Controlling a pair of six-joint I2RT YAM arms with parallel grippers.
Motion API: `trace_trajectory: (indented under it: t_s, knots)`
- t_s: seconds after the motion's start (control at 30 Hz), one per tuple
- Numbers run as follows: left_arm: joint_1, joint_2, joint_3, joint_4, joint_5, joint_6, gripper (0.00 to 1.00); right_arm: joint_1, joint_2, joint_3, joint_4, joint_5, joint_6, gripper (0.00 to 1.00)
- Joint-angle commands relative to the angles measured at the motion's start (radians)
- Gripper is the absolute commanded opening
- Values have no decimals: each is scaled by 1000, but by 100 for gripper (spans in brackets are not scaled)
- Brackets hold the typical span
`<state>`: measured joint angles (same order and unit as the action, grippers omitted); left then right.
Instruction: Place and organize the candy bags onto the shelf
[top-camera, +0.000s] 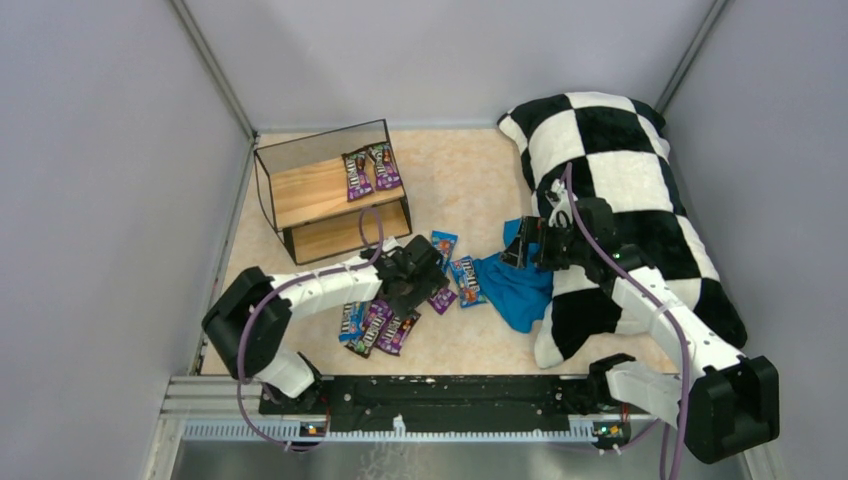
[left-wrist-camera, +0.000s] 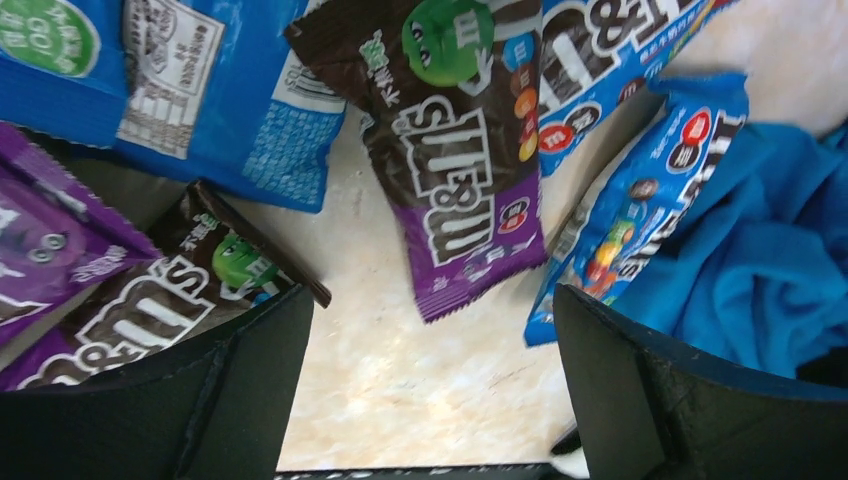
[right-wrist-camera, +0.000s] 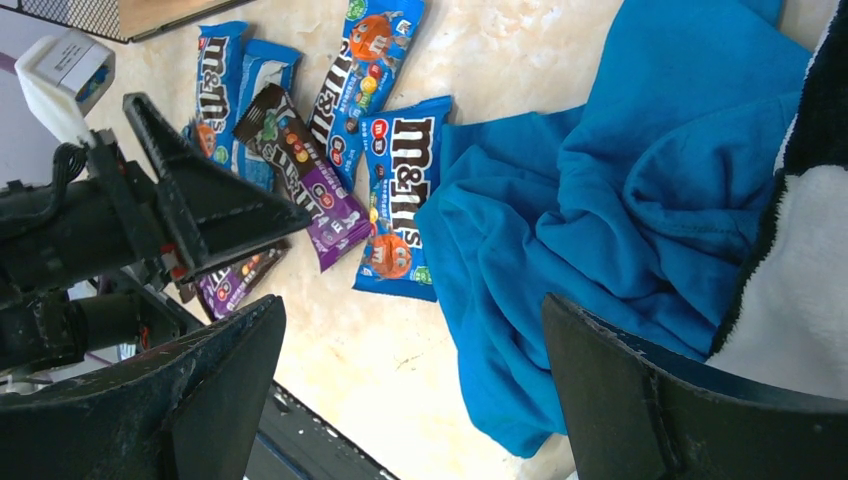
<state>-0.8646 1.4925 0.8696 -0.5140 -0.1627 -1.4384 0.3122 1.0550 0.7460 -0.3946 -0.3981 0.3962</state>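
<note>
Purple candy bags (top-camera: 357, 176) front-to-back on shelf (top-camera: 305, 192)

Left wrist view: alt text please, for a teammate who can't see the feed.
The left gripper hangs open above the pale table, a brown-and-purple candy bag lying just ahead of it. Around it lie other candy bags, blue and purple, with a blue cloth at the right.

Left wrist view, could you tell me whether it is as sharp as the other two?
Left wrist: the brown-and-purple packet is slightly soft, lettering readable; right wrist: the blue packet is crisp; top external: evenly lit, candy bags too small to read.
</note>
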Motion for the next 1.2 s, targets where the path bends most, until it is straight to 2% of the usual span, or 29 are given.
trace_trajectory:
  t_s: [0.0,0.2,0.4,0.63,1.17]
  knots:
    - [-2,72,95,-54,-57,-188,93,8,-21,-11,10,-6,-11,99]
    - [-2,148,164,-150,-91,-299,85,8,-9,-6,5,-3,-27,99]
    - [2,222,244,-202,-108,-298,83,8,-7,-4,0,3,-37,99]
    - [12,244,246,-231,-117,-337,72,9,-11,-5,-11,15,-48,99]
    - [45,275,213,-176,-111,-299,70,9,-8,-2,-11,13,-45,99]
